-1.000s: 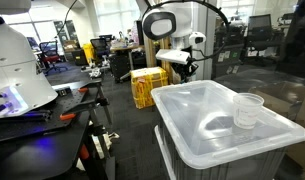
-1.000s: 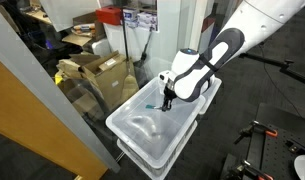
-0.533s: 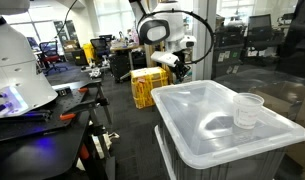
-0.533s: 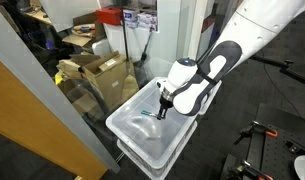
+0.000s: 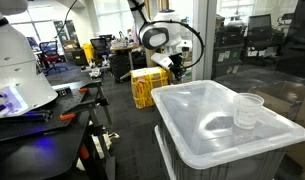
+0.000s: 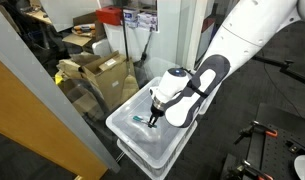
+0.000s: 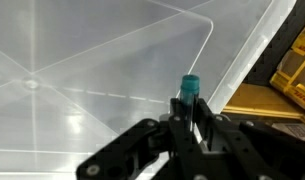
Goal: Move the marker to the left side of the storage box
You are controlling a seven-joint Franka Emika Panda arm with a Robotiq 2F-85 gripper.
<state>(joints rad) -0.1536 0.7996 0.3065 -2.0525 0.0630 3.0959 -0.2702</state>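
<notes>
My gripper (image 7: 189,112) is shut on the marker (image 7: 189,86), a short teal stick that stands up between the fingers in the wrist view. It hangs just above the storage box's translucent lid (image 7: 82,60), close to a rounded corner. In an exterior view the gripper (image 6: 152,121) shows low over the middle of the lid, with a teal tip (image 6: 141,121) showing. In an exterior view the gripper (image 5: 178,68) is past the box's (image 5: 207,125) far corner; the marker is too small to make out there.
A clear plastic cup (image 5: 249,110) stands on the lid. A yellow crate (image 5: 147,86) sits on the floor beyond the box and shows in the wrist view (image 7: 292,70). Cardboard boxes (image 6: 97,70) and a glass panel (image 6: 52,110) flank the box.
The arm has carried the marker across the lid, leftwards in both exterior views, and lower towards the box's edge. The gripper has stayed shut on the marker.
</notes>
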